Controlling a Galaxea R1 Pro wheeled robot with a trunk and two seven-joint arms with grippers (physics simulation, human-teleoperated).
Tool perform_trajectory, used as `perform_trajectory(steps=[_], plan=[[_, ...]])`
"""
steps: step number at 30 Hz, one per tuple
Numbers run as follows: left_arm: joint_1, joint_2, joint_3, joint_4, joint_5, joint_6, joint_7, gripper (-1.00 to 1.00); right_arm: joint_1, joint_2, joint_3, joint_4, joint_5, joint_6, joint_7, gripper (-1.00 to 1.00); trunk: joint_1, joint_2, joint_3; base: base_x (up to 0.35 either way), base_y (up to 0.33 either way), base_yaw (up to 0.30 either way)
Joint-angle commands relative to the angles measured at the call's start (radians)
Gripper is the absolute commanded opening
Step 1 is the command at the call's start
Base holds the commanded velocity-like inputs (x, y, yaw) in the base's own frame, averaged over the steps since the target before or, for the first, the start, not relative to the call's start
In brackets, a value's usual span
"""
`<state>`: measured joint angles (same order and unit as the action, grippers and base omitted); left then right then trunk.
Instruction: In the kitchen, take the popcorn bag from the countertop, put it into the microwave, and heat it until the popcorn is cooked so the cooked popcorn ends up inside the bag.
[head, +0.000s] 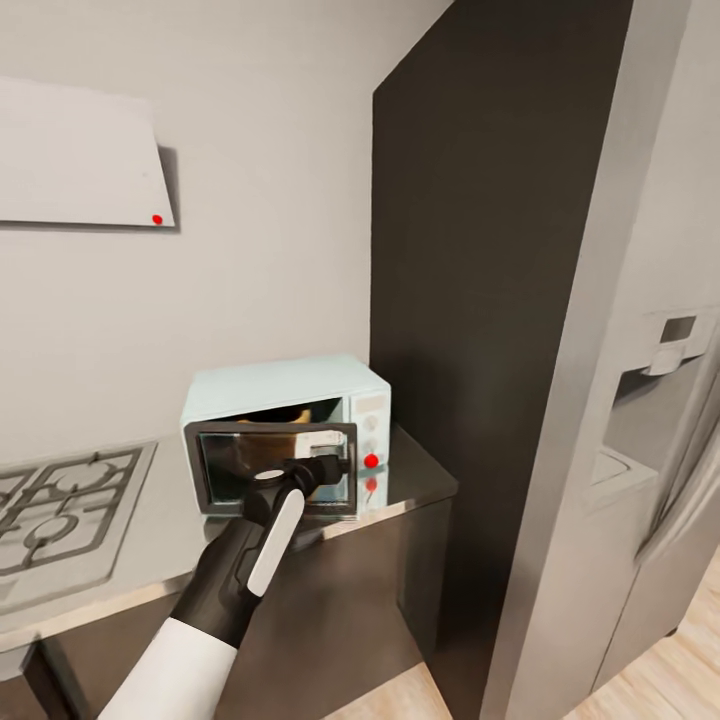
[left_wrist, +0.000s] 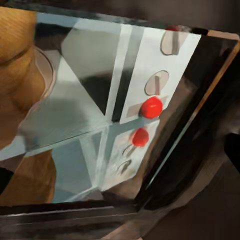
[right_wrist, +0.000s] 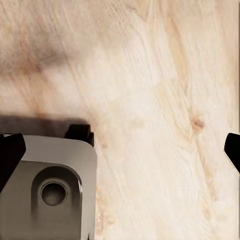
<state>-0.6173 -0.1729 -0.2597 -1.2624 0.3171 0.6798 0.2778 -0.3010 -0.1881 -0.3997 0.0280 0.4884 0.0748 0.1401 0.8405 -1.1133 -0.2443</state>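
One microwave stood on the countertop against the dark panel, its door swung partly open sideways with the left gripper at the door's front near its right edge, apparently to swing it; whether that gripper was spread or clamped could not be told. One popcorn bag sat inside the cavity behind the glass, beside two red indicator lights, the lower perhaps a reflection. Right gripper, one, hung idle over the wood floor, fingertips spread wide and holding nothing.
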Motion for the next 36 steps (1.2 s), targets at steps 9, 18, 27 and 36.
perform_trajectory(steps=[9,18,27,36], plan=[[-0.001,0.001,-0.001,0.001,0.017,0.0,0.103,1.0,-0.001,-0.002,-0.01,0.001,0.009,0.002,0.003,1.0,0.001,-0.001,-0.001,0.25,-0.087,0.0],[-0.001,0.004,0.001,0.001,0.013,0.0,0.106,1.0,-0.001,-0.003,-0.01,0.001,0.009,0.001,0.003,1.0,0.001,-0.001,-0.001,0.25,-0.074,0.0],[-0.001,0.005,0.002,-0.002,0.013,0.003,0.123,1.0,-0.001,-0.004,-0.01,0.001,0.009,0.0,0.003,1.0,0.001,-0.001,-0.001,0.124,-0.007,0.0],[-0.001,0.002,-0.002,-0.005,0.178,0.004,0.315,1.0,-0.001,-0.005,-0.01,0.001,0.009,-0.001,0.003,1.0,0.001,-0.001,-0.001,-0.27,0.001,0.0]])
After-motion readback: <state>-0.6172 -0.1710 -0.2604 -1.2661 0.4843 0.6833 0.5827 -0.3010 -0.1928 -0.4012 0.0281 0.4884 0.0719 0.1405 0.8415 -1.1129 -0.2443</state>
